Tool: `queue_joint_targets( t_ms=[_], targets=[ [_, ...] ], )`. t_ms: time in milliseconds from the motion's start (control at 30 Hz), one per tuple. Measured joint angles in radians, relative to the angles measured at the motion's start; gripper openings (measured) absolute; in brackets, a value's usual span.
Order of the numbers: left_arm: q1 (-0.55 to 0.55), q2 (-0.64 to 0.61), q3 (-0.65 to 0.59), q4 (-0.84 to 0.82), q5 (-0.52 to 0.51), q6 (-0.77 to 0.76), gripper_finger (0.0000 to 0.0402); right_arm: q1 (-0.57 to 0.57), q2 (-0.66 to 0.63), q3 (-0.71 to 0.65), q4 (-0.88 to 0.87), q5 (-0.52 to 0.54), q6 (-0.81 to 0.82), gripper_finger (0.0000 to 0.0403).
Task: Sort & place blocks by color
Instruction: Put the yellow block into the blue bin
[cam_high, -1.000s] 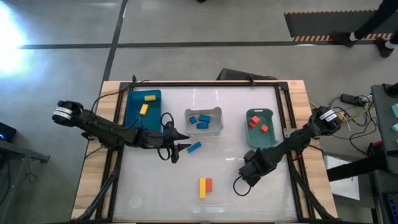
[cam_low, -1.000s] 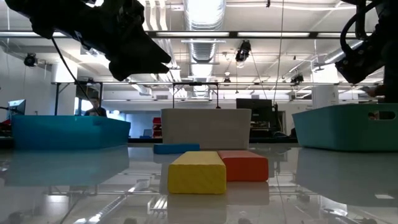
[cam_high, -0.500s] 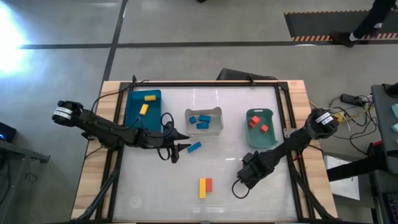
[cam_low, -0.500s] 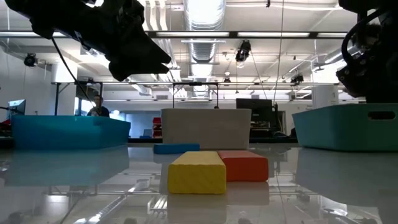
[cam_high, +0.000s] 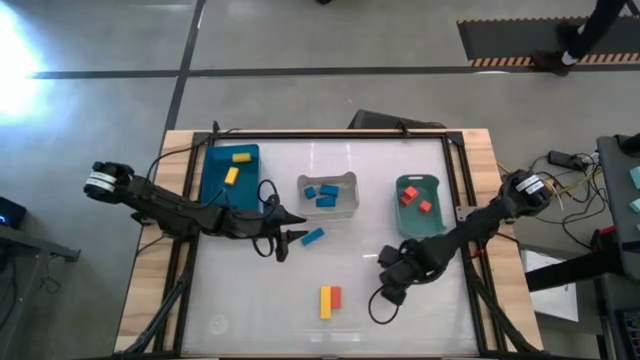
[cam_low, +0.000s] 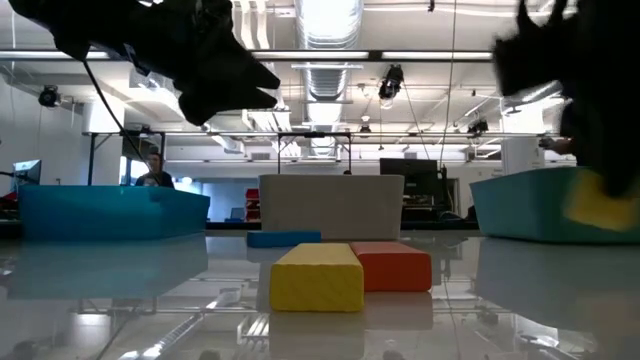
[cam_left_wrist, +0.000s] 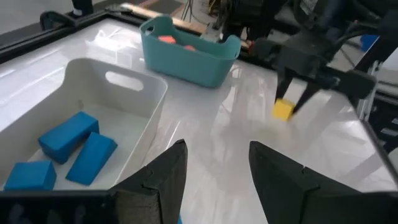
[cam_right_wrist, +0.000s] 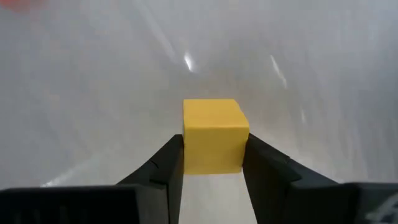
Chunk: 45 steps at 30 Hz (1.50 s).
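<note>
My right gripper (cam_right_wrist: 213, 143) is shut on a yellow cube (cam_right_wrist: 213, 132), over the table's right half near the middle (cam_high: 386, 283); the left wrist view also shows the cube (cam_left_wrist: 283, 110). My left gripper (cam_high: 290, 238) hovers open beside a blue bar (cam_high: 313, 237) that lies flat in front of the clear bin (cam_high: 328, 194). A yellow bar (cam_high: 325, 301) and a red block (cam_high: 335, 297) lie side by side toward the near edge. Yellow blocks sit in the blue bin (cam_high: 229, 172), blue ones in the clear bin, red ones in the green bin (cam_high: 418, 205). My right gripper pinches the yellow cube by two opposite side faces (cam_right_wrist: 186, 146), one finger on each. Its fingers come from above, pointing down (cam_left_wrist: 298, 93). In the low view the cube (cam_low: 600, 200) hangs clear of the table.
The three bins stand in a row across the table's far half. A black frame (cam_high: 455, 190) runs round the table's edge. Bare white table lies between the right gripper and the yellow and red pair.
My right gripper has shifted a little toward the table's left and near edge; it now looms larger in the low view, where the yellow cube has come into sight. My left arm has kept still.
</note>
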Motion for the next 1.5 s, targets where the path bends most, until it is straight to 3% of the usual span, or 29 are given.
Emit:
queue_joint_targets(
  t_ms=[300, 667, 833, 1333, 1500],
  targets=[
    [-0.005, 0.003, -0.004, 0.118, 0.062, 0.02, 0.0157, -0.034, -0.032, 0.001, 0.506, 0.296, -0.565, 0.0118],
    [-0.093, 0.029, -0.006, 0.301, 0.09, 0.188, 0.0157, -0.11, 0.007, -0.048, 1.159, 0.324, -1.052, 0.0118],
    [-0.135, 0.041, 0.0, 0.321, 0.097, 0.237, 0.0157, -0.132, 0.009, -0.05, 1.252, 0.323, -1.113, 0.0118],
    [-0.148, 0.041, 0.009, 0.377, 0.076, 0.242, 0.0157, -0.176, 0.009, -0.051, 1.261, 0.322, -1.07, 0.0118],
    [-0.148, 0.084, 0.01, 0.472, 0.051, 0.287, 0.0157, -0.176, 0.009, -0.051, 1.265, 0.322, -1.069, 0.0118]
  ],
)
